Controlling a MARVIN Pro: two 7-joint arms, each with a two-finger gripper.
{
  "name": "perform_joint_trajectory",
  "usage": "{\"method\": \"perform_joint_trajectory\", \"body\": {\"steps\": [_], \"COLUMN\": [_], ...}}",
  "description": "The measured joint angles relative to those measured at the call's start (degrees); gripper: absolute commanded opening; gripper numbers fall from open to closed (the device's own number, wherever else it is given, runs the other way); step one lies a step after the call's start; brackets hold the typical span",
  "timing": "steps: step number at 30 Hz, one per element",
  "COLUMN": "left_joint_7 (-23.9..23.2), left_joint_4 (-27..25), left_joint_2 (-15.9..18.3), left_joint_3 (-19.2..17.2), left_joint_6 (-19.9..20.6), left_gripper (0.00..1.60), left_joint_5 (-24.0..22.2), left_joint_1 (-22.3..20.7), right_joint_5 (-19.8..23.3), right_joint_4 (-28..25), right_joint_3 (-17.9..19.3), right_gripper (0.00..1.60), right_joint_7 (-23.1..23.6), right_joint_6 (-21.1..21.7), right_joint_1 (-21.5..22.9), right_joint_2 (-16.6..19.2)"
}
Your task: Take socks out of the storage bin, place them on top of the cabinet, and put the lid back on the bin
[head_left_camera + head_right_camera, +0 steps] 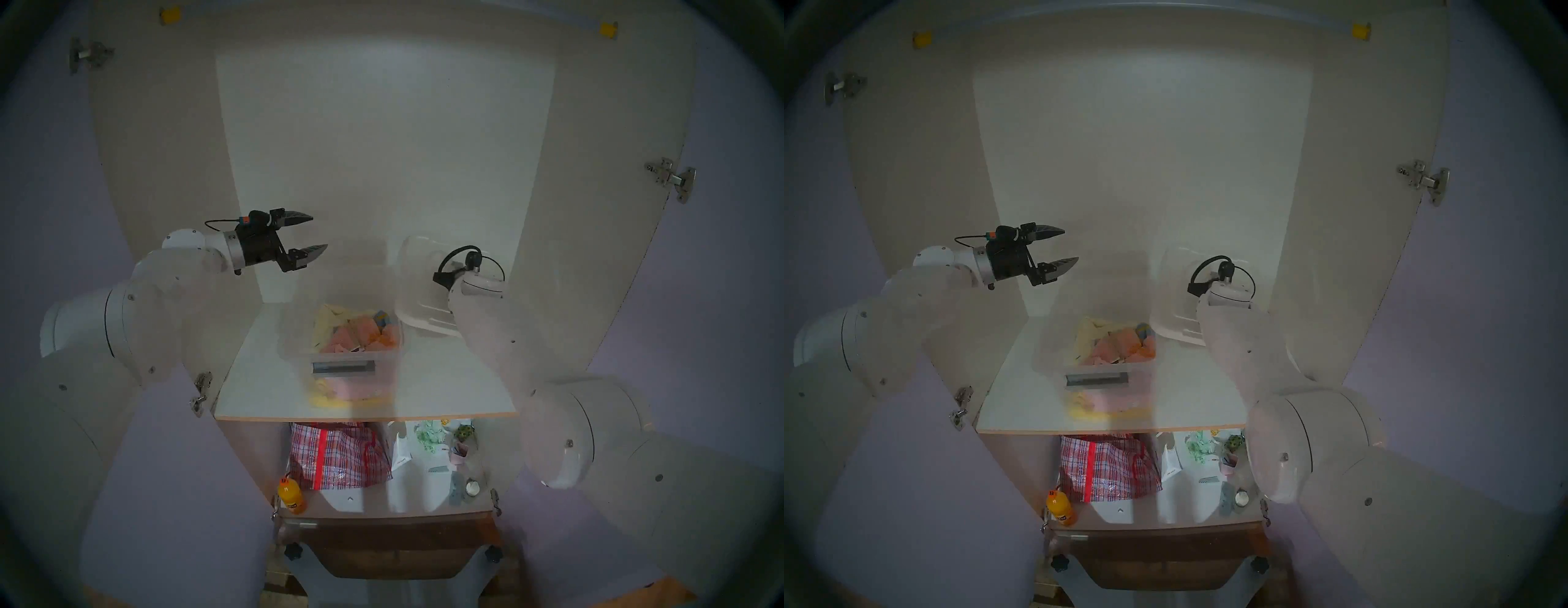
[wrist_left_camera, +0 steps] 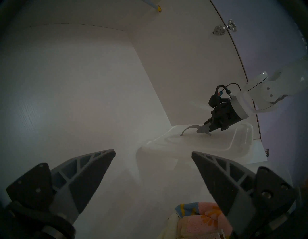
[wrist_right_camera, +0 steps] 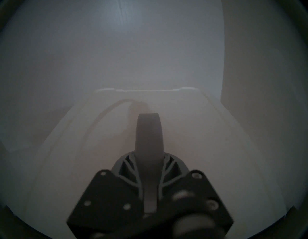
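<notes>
- Our right hand is pinched onto the grey strip handle of the white lid, its fingers pressed against the strip from both sides.
- We hold the lid lifted and tilted at the back right of the cabinet interior, up and to the right of the storage bin, with its near edge lower than its far edge.
- Our left hand hangs in the air up and to the left of the bin, fingers spread wide with nothing between them, pointing roughly level toward the middle of the cabinet.
- We see the clear bin standing uncovered on the white shelf, its grey handle recess facing us.
- Inside it lie pink, yellow, orange and blue cloth pieces; we cannot make out any olive-tan socks among them or elsewhere.
- Below the shelf we see a red-checked bag, an orange bottle in front of it to the left, and small items to the right.
- Lilac doors stand open on both sides, with metal hinges showing.
</notes>
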Motion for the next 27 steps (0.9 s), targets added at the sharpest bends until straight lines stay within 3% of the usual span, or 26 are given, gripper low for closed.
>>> {"method": "perform_joint_trajectory", "body": {"steps": [11,27], "left_joint_7": [0.5,0.8], "left_joint_4": [0.0,0.1], "left_joint_2": [-0.1,-0.2], "left_joint_3": [-0.1,-0.2], "left_joint_6": [-0.5,-0.8], "left_gripper": [1.60,1.60], "left_joint_5": [0.0,0.0], "left_joint_1": [0.3,0.8], "right_joint_5": [-0.2,-0.6], "right_joint_4": [2.4,6.3], "right_joint_3": [-2.2,-4.4], "right_gripper": [0.00,0.00], "right_joint_7": [0.1,-0.2], "right_joint_6": [0.0,0.0], "right_joint_1": [1.7,1.9], "right_joint_2": [-7.0,-11.9]}}
